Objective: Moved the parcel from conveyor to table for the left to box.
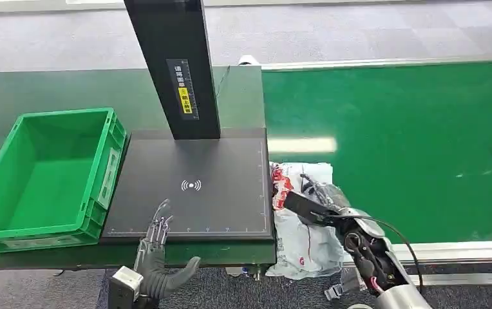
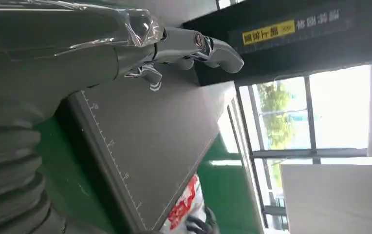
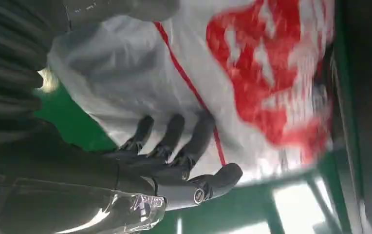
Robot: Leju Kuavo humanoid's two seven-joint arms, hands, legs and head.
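Nearest to us in the head view, our left hand (image 1: 156,248) comes up from below at the near edge of the dark desk (image 1: 37,90), its fingers (image 1: 158,226) apart and stretched forward, reaching onto the near edge of the black scanning pad (image 1: 195,187). We hold nothing in it; in the left wrist view the fingers (image 2: 201,46) hang extended above the pad's ruled border (image 2: 140,141).

To the right, our right hand (image 1: 317,199) is open over the parcel (image 1: 301,222), a white plastic mailer with red print. We see the parcel lying at the near edge of the green conveyor (image 1: 411,141), just beside the pad's right edge, with its lower part drooping past the conveyor's silver rail. In the right wrist view our dark fingers (image 3: 174,141) reach over the white wrapping (image 3: 140,73), though motion blur smears the red print.

On the desk to the left of the pad stands a green crate (image 1: 47,174), its side touching the pad's left edge. A black post (image 1: 172,64) with a yellow label rises from the pad's far side.
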